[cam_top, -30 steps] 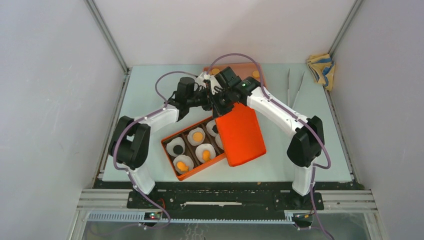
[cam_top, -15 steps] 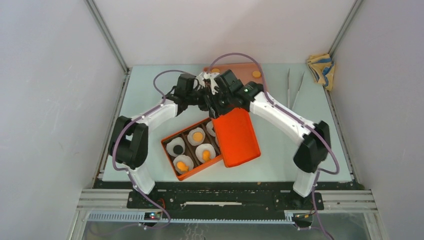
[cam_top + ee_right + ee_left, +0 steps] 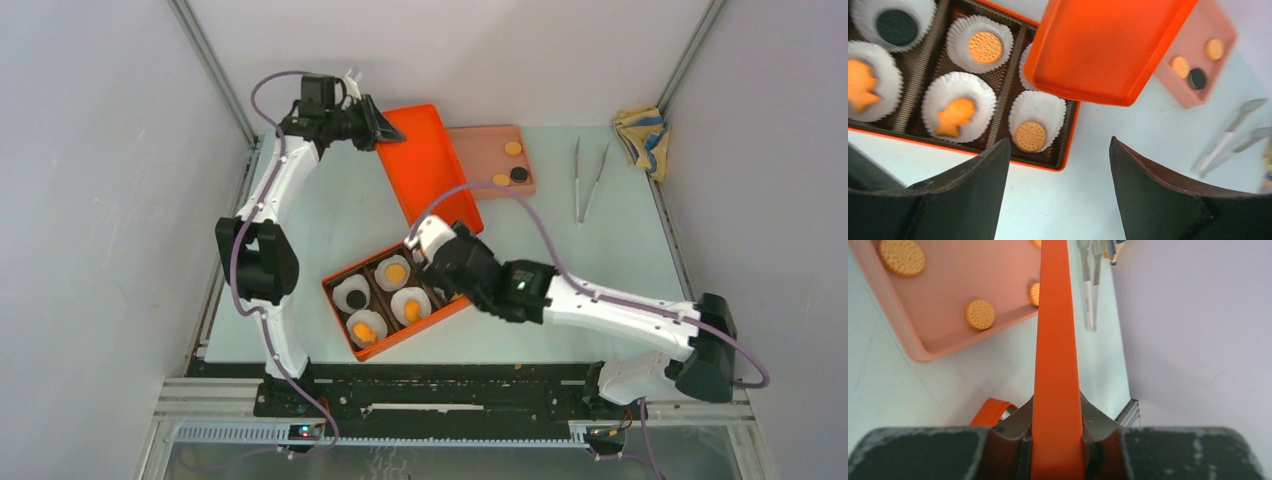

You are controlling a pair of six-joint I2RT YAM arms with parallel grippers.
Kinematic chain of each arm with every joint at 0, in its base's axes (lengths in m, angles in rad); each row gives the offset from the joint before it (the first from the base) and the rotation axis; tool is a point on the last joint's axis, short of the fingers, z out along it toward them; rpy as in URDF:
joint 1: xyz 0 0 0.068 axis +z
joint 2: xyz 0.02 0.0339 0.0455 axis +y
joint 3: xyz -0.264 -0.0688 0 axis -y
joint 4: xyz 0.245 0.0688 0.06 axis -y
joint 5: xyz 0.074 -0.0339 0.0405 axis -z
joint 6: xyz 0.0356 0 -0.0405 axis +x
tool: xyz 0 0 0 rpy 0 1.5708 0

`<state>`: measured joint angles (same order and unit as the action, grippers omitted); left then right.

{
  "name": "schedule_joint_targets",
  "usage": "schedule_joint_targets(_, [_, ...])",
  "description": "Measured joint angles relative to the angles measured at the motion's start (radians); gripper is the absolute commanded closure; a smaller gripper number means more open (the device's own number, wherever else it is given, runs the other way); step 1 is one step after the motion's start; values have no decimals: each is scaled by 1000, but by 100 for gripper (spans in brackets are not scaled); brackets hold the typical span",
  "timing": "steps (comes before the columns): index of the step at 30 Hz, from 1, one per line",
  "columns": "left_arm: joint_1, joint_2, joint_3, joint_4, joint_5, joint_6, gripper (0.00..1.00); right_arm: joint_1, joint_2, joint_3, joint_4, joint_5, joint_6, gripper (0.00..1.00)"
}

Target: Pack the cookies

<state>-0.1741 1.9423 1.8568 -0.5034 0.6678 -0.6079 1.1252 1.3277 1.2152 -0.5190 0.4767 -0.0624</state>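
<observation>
Top view, handover complete. The lid (image 3: 425, 165), 1 second ago held by both arms over the right half of the box (image 3: 400, 338), now hangs from the left gripper (image 3: 375, 125) alone, which pinches one short edge at upper left of frame. The right gripper (image 3: 1059, 142) has let go and dropped to centre frame, fingers spread wide over the box's far right corner. Judged effect: the box is open again for loading or for a cleaner closing. The lid's long axis runs from upper left to lower right, its free end pointing at the box. Cookies (image 3: 984, 47) lie flat, face up; being round, they have no long axis. 5 cups (image 3: 959, 112) show a piece each, the 6th is hidden under the right gripper. 3 more cookies sit in the tray (image 3: 480, 140), upper centre
</observation>
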Motion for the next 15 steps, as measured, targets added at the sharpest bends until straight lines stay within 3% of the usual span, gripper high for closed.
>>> schedule_joint_targets(6, [38, 50, 202, -122, 138, 3, 100, 116, 98, -111, 177, 267, -143, 18])
schedule_joint_targets(15, [92, 37, 190, -190, 214, 34, 100, 131, 294, -226, 836, 554, -575, 18])
